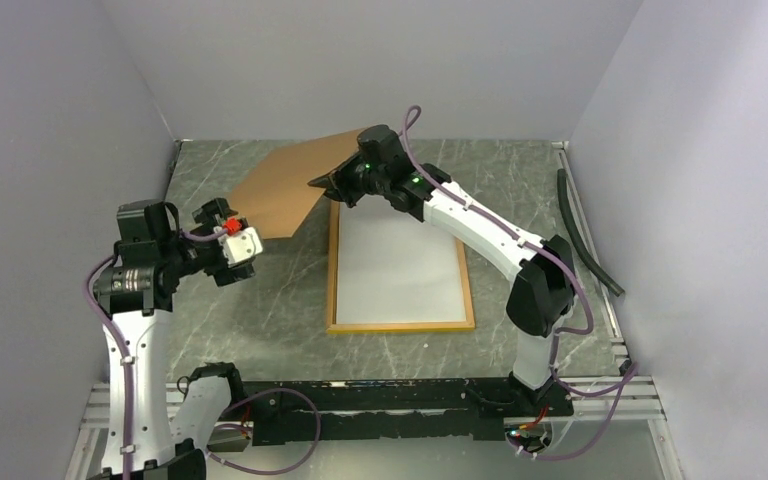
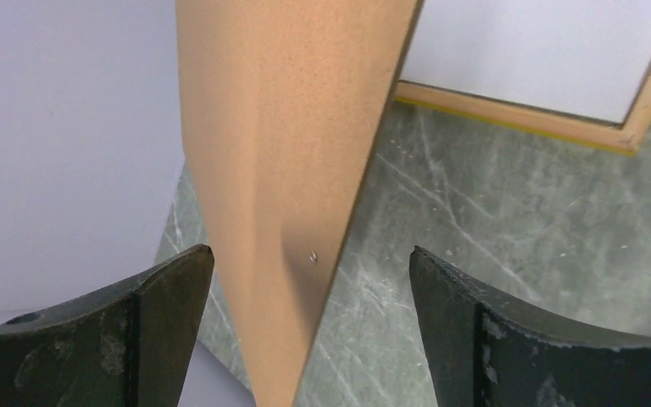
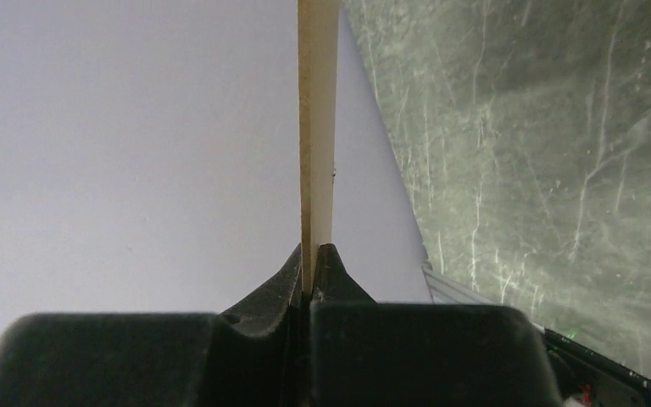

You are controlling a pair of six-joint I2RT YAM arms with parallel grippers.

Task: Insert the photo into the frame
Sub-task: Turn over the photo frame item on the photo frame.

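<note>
The photo (image 1: 400,265) shows only a plain white side, lying inside the one frame (image 1: 332,270), which is flat on the grey marbled tabletop (image 1: 260,320) between pale walls (image 1: 360,60). One brown board (image 1: 285,195) tilts up at the frame's 11 o'clock, its edge pinched by the closed right end effector (image 3: 315,254). The left end effector (image 2: 309,251), at 9 o'clock, gapes open with the board's corner between its fingers.

The left pincer (image 2: 309,252) is gaping wide, a tilted brown board (image 2: 288,127) hanging down between its dark fingers (image 2: 475,339). Beyond, a corner of the frame (image 2: 517,119) is lying on the green counter (image 2: 492,237), holding the photo (image 2: 542,51) (white side up).
</note>
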